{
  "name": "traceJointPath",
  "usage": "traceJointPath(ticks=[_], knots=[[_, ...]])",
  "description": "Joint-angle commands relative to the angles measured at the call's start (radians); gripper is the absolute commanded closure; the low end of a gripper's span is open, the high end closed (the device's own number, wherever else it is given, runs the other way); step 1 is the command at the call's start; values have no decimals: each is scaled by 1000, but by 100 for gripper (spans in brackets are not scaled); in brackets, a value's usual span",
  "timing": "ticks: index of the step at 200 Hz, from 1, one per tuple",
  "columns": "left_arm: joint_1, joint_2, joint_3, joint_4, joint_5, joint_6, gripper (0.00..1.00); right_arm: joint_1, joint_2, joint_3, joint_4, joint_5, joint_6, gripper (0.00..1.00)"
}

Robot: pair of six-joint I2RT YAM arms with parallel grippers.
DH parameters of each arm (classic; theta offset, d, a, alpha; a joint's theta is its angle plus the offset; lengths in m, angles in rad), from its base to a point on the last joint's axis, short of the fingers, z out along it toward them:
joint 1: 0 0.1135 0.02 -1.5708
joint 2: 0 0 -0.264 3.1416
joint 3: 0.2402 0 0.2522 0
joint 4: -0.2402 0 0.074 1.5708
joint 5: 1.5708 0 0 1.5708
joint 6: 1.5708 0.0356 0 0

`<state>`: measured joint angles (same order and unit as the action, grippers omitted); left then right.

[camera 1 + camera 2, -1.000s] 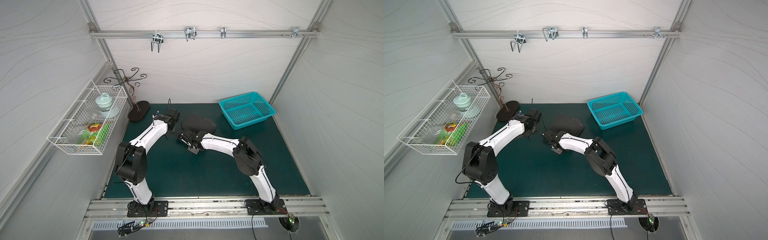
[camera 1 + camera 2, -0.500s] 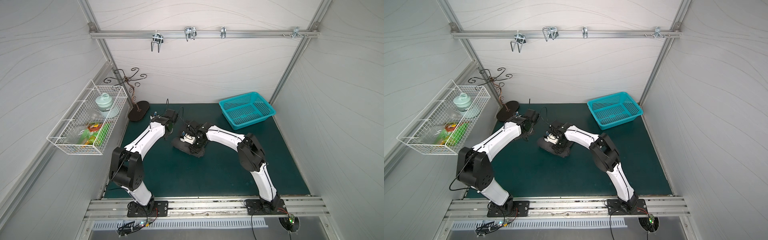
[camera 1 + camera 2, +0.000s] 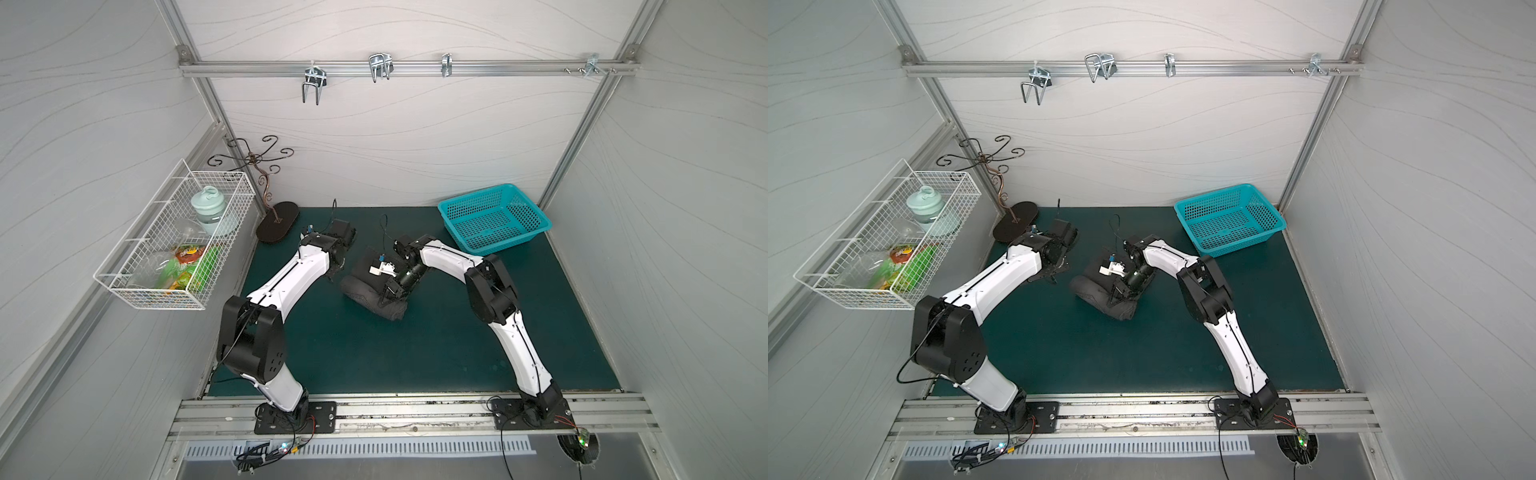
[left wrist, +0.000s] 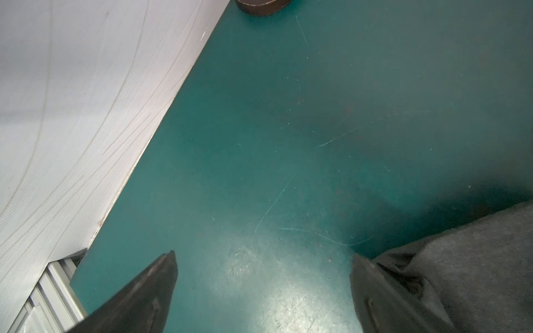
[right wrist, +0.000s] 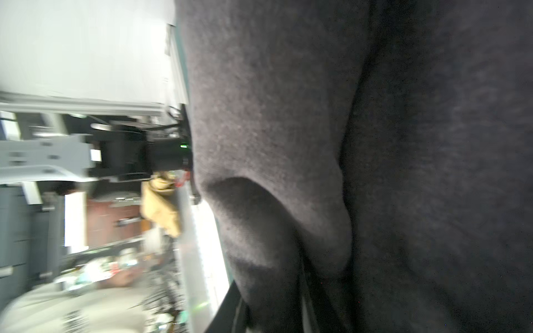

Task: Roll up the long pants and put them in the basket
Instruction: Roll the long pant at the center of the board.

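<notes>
Long pants lie as a rolled charcoal bundle on the green bench, middle toward the back edge. Right gripper is clenched on a fold of that cloth. Left gripper stands spread wide over bare bench, grasping nothing, 1 finger just beside the bundle. Teal basket sits at the back right corner

long pants are reading as matt, fuzzy charcoal cloth. table mat is showing smooth teal, scratched, faint sheen. basket, upper right, is looking like glossy perforated plastic. wire rack, left: white coated metal.
</notes>
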<state>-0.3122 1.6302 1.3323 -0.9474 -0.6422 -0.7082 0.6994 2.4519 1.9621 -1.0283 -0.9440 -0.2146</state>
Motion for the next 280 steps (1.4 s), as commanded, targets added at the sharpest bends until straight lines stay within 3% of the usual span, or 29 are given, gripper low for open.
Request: traceJointPath(ticks=[1,34,84,131,191,220,280], knots=[[1,-33,-27,-3,52,9,2,-5,160,-52,-183,-9,42,100],[-20,-76,-109,54,134,3,2,-39,217,-43,-206,-66,104,100],[-37,-207,-305,258,352,-59,1,-54,252,-53,-210,15,142,100],[-39,-365,-567,604,550,-198,1,-68,267,-53,-193,63,201,100],[-39,-450,-879,1141,584,-329,1,-69,253,-63,-171,60,213,100],[-38,-446,-910,1281,584,-325,1,-68,246,-82,-164,59,213,100],[-36,-411,-915,1456,713,-290,1,-68,248,-91,-165,63,208,100]])
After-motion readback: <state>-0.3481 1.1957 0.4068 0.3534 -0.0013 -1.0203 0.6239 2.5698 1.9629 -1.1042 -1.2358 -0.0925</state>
